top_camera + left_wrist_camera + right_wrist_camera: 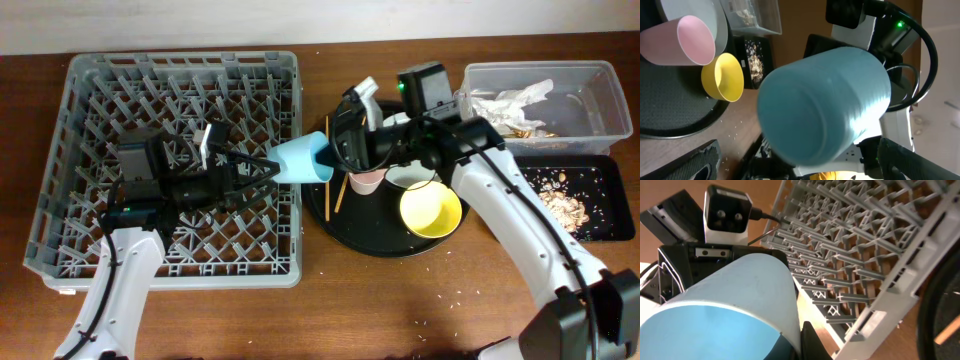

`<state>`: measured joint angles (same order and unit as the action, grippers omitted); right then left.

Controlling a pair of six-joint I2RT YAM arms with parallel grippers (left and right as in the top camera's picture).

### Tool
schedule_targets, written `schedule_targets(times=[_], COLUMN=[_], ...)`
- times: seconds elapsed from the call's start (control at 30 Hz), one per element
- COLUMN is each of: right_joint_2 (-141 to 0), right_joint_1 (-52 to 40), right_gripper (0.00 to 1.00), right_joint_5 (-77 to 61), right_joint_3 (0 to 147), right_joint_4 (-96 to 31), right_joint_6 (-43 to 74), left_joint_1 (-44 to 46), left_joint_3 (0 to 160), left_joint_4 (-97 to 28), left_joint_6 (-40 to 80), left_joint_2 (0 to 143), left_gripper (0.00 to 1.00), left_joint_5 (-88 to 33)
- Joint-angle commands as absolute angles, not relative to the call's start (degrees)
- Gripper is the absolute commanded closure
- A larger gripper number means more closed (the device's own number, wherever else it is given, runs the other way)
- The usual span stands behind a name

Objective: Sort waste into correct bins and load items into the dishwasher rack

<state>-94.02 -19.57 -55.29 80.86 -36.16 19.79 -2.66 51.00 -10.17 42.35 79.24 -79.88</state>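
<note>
The light blue cup (305,158) hangs on its side in the air between the grey dishwasher rack (90,90) and the round black tray (380,242). My right gripper (335,150) is shut on its rim, one finger inside and one outside, as the right wrist view shows (805,340). My left gripper (272,166) is open, its fingers spread around the cup's base (825,100). The pink cup (365,182), yellow bowl (430,210), pale plate (410,177) and two chopsticks (340,195) lie on the round tray.
The clear tub (600,80) at the back right holds white napkins (515,98) and gold wrappers. The shallow black tray (612,228) in front of it holds tan scraps (560,205). Crumbs (450,300) dot the wooden table.
</note>
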Motion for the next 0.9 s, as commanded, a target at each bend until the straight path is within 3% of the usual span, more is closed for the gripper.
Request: schedule_targets(times=[0.0,0.13,0.2,0.47,0.57,0.77,0.87], right_joint_2=[-95.5,-98.1,-99.3,-99.8,-99.8,-99.8,-99.8], right_joint_1=[-21.8,-24.0,-25.0,-28.2,-29.1,-29.3,-29.2], right_gripper=[0.96,0.96,0.96,0.96,0.96,0.96,0.96], right_joint_5=[-57.0,-57.1,-58.4,-58.7,-59.2,-60.9,-60.8], right_joint_3=[81.9,81.9,81.9,81.9,81.9,81.9,81.6], right_joint_4=[-33.9,-29.5,-27.4,-26.1,-26.1,-26.2,-26.2], right_joint_6=[21.8,24.3,24.8,25.2,25.2,25.2,25.1], left_joint_1=[-2.8,-2.8,-2.8,-2.8,-2.8,-2.8,-2.8], left_joint_3=[51.6,51.6,51.6,51.6,51.6,51.6,51.6], left_joint_4=[-9.9,-9.9,-9.9,-9.8,-9.8,-9.4,-9.4], left_joint_6=[44.4,45.6,45.6,45.6,45.6,45.6,45.6], left_joint_2=[79.4,79.4,79.4,79.4,79.4,79.4,79.4], left_gripper=[0.04,0.11,0.19,0.18,0.01,0.02,0.11], left_joint_5=[-79.7,-79.7,-79.7,-79.6,-79.6,-79.7,-79.7])
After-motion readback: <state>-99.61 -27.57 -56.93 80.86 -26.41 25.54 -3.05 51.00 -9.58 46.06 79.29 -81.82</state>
